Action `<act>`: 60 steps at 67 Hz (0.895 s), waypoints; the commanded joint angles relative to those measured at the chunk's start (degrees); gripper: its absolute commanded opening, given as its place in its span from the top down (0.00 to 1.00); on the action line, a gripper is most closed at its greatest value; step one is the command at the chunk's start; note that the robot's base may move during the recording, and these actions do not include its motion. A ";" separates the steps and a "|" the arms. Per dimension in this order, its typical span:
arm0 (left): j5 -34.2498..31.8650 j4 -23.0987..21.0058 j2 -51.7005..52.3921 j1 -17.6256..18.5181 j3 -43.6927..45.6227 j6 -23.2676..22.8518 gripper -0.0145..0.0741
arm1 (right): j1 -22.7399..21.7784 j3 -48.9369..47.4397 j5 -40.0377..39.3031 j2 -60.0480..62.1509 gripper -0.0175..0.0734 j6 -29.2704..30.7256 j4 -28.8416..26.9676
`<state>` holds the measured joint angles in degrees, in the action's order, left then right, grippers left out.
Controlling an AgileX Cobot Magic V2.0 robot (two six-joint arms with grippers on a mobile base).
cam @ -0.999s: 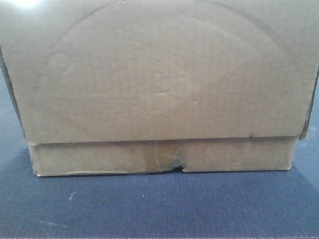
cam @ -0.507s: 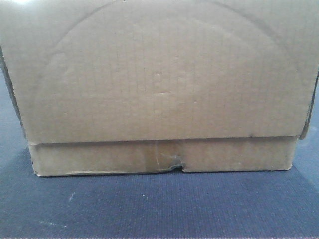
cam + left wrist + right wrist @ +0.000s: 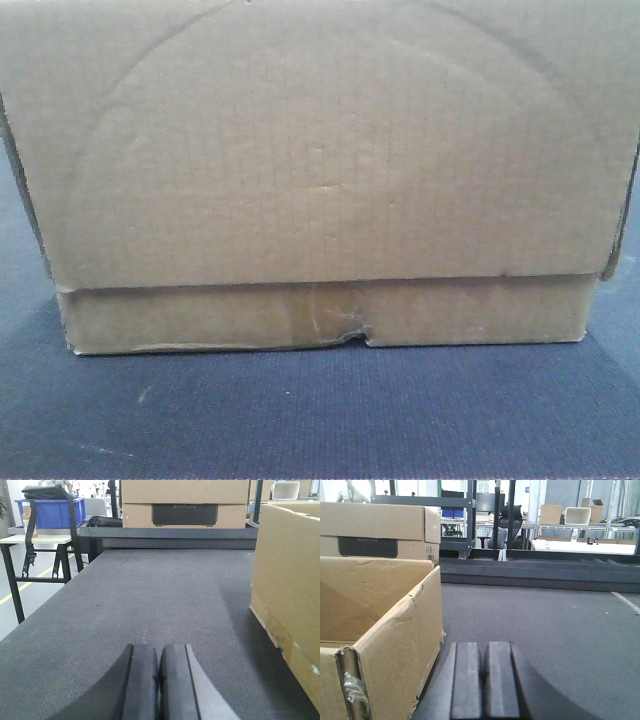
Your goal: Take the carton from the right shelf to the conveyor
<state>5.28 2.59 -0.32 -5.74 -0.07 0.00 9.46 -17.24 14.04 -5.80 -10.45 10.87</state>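
Carton (image 3: 320, 150): rests on the conveyor (image 3: 150, 595), between both pincers.
Left pincer (image 3: 159, 680): closed, empty, carton on its right.
Right pincer (image 3: 484, 680): closed, empty, carton on its left.

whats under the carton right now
The carton sits on the dark woven conveyor belt, which shows in front and at both sides. The stretch directly beneath it is covered, so anything there cannot be seen.

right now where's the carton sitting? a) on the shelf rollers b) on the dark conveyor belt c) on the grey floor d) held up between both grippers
b: the carton rests flat on the conveyor, while the left gripper and right gripper are shut, beside the carton and apart from it.
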 commanded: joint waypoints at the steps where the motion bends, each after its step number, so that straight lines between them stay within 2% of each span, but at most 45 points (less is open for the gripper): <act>1: -0.73 -0.34 0.32 0.30 0.07 0.00 0.82 | -0.40 -0.09 -1.51 0.25 0.88 0.01 0.40; 47: -0.73 -0.34 0.32 0.30 0.07 0.00 0.82 | -0.40 0.04 -2.07 0.25 0.88 0.01 0.08; 53: -0.73 -0.34 0.32 0.30 0.07 0.00 0.82 | -1.30 0.40 -1.65 0.25 0.88 1.61 -3.89; 60: -0.73 -0.34 0.32 0.30 0.07 0.00 0.82 | -4.60 1.62 -1.92 0.25 0.88 12.90 -14.24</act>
<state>5.28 2.59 -0.32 -5.74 -0.07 0.00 7.26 -16.67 13.59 -5.80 -5.41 3.70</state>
